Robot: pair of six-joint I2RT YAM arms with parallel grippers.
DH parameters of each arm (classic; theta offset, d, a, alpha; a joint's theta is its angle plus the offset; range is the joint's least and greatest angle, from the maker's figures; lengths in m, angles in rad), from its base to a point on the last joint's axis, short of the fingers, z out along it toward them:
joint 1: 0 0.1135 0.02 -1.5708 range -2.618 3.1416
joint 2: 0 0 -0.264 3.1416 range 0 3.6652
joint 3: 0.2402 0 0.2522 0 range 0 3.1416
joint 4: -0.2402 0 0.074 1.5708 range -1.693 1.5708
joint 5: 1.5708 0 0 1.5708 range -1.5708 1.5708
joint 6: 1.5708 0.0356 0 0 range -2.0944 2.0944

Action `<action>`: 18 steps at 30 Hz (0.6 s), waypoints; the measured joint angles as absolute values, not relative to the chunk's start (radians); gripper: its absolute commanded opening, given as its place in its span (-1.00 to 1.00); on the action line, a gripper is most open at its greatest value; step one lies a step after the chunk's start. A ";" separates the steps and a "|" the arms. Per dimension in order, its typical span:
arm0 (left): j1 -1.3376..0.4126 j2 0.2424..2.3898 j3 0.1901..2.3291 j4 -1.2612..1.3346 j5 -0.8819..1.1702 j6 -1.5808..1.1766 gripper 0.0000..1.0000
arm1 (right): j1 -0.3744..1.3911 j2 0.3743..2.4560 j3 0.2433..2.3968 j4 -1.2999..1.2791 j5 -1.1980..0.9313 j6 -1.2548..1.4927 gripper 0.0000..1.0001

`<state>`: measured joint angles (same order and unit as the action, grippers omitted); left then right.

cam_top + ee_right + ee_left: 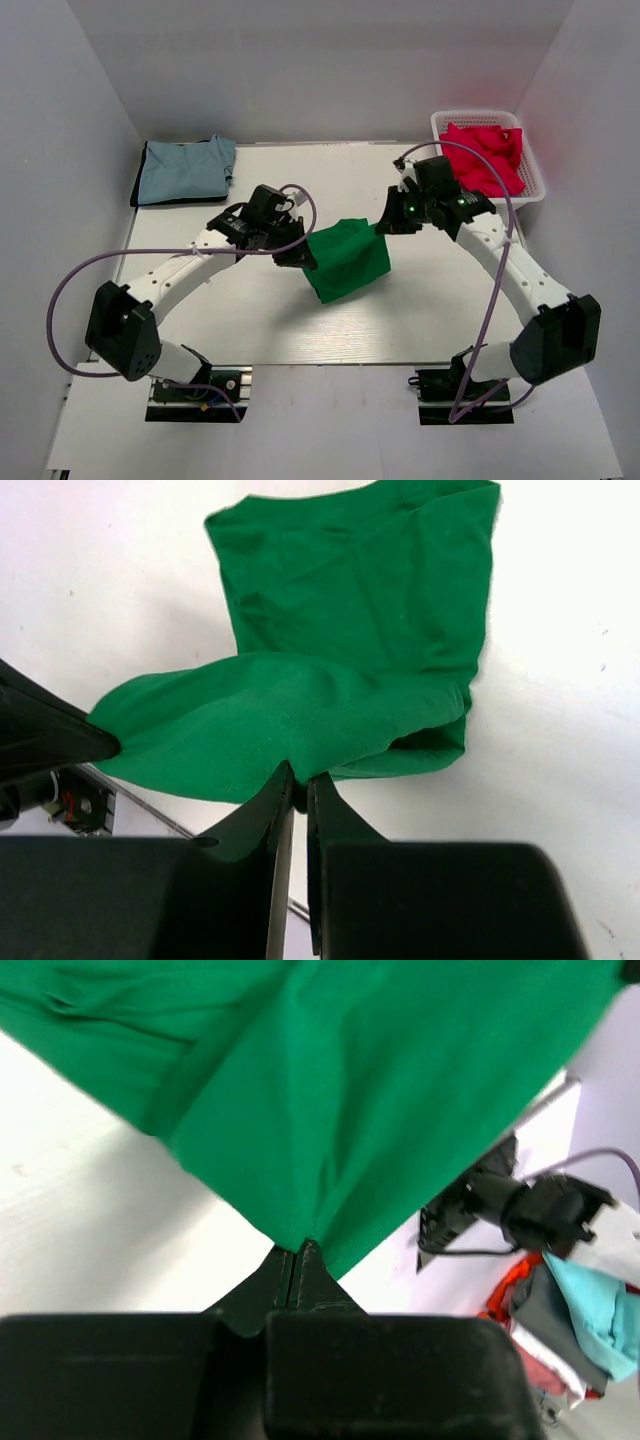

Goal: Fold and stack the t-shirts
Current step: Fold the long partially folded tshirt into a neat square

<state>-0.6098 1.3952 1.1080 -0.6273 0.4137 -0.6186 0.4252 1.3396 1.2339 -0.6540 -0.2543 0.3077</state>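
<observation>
one edge of the green t-shirt [350, 262] is pinched by the left hand [296, 1252], another by the right hand [298, 778].

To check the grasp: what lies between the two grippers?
The green t-shirt, pinched by left gripper and right gripper, spans that stretch, seen in the top view.

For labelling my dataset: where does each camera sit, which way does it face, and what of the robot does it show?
Top external: above and behind the arms, looking down on the table; both arms show, left gripper and right gripper holding the green t-shirt.
Left wrist: on the left arm, facing along its shut fingers at the shirt's edge.
Right wrist: on the right arm, shut fingers pinching the shirt.
Shared: all three see the green t-shirt.
</observation>
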 measured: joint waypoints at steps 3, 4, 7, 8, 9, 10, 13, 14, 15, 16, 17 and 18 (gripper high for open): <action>-0.590 1.439 1.124 -0.628 0.403 -0.617 -1.00 | 0.416 1.406 1.284 -0.646 -0.250 0.307 -1.00; -0.583 1.449 1.131 -0.628 0.398 -0.618 -1.00 | 0.414 1.429 1.303 -0.640 -0.253 0.306 -1.00; -0.560 1.465 1.148 -0.628 0.379 -0.618 -1.00 | 0.407 1.498 1.354 -0.629 -0.265 0.303 -1.00; -0.550 1.468 1.151 -0.627 0.376 -0.619 -1.00 | 0.405 1.524 1.375 -0.628 -0.268 0.302 -1.00; -0.540 1.473 1.155 -0.627 0.374 -0.619 -1.00 | 0.402 1.550 1.397 -0.628 -0.273 0.300 -1.00; -0.532 1.481 1.159 -0.626 0.373 -0.619 -1.00 | 0.401 1.575 1.417 -0.627 -0.276 0.299 -1.00; -0.505 1.532 1.174 -0.620 0.374 -0.619 -1.00 | 0.397 1.647 1.469 -0.625 -0.294 0.297 -1.00; -0.497 1.550 1.175 -0.615 0.375 -0.619 -1.00 | 0.395 1.668 1.484 -0.626 -0.299 0.296 -1.00; -0.487 1.569 1.176 -0.610 0.377 -0.620 -1.00 | 0.393 1.693 1.502 -0.627 -0.306 0.295 -1.00; -0.479 1.588 1.176 -0.603 0.381 -0.620 -1.00 | 0.392 1.716 1.518 -0.625 -0.312 0.295 -1.00; -0.468 1.608 1.176 -0.595 0.387 -0.621 -1.00 | 0.390 1.742 1.536 -0.625 -0.321 0.295 -1.00; -0.458 1.627 1.176 -0.588 0.393 -0.621 -1.00 | 0.389 1.762 1.549 -0.625 -0.326 0.294 -1.00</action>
